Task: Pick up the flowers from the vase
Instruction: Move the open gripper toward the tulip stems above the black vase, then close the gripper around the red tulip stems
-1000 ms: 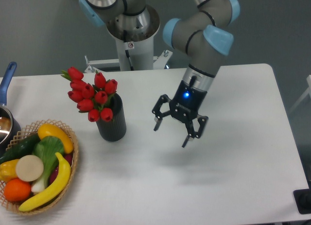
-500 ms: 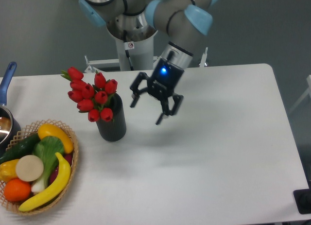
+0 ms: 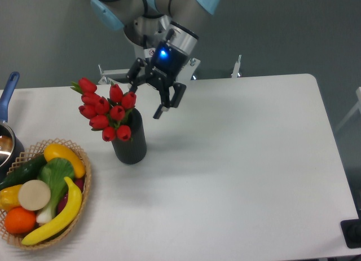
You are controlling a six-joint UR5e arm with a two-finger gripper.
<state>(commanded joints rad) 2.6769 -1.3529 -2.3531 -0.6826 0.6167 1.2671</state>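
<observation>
I am working in a robotics lab. Evidence: the arm's pedestal (image 3: 152, 52) is bolted behind the pincer (image 3: 148, 96), against a plain grey wall (image 3: 293, 30). The white surface (image 3: 242, 176) below the pincer carries staged props only: a wicker basket (image 3: 84, 185) of plastic-looking produce far to the pincer's lower left, and a blue-handled pot (image 3: 7, 134) at the left edge.

The vase (image 3: 130, 141) is standing on the table (image 3: 237, 176); the tulips (image 3: 105, 110) are sitting in the vase; the gripper (image 3: 148, 96) is hanging just right of the vase's tulips, above the table; the wicker basket (image 3: 84, 185) is lying left of and before the vase; the pot (image 3: 8, 138) is sitting further left of the vase.
</observation>
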